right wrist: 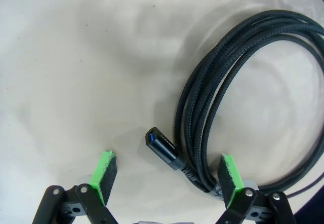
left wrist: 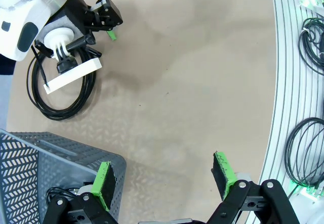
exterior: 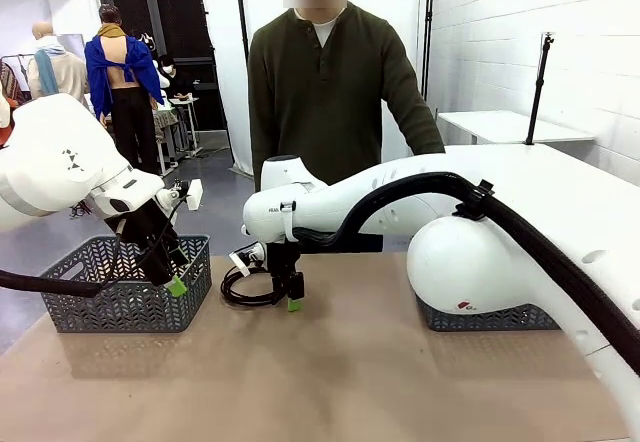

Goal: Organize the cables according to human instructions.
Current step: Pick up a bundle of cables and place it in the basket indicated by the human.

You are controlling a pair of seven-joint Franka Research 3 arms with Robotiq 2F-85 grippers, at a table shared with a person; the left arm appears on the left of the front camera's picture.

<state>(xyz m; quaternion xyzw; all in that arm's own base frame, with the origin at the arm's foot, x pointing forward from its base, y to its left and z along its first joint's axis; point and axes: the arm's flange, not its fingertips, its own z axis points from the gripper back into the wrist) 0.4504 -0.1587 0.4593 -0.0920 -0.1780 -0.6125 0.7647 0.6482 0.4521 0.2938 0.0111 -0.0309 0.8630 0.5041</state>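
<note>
- Hovering over the coiled cable near the far edge of the table, the right gripper has its jaws spread wide; its plug end lies between the pads, nothing gripped yet.
- The left gripper hangs open and empty at the near rim of the grey basket at the table's far left corner.
- Two more coils rest on a ribbed white surface beside the table.
- Judging by this, only the coil on the table remains to be sorted.
</note>
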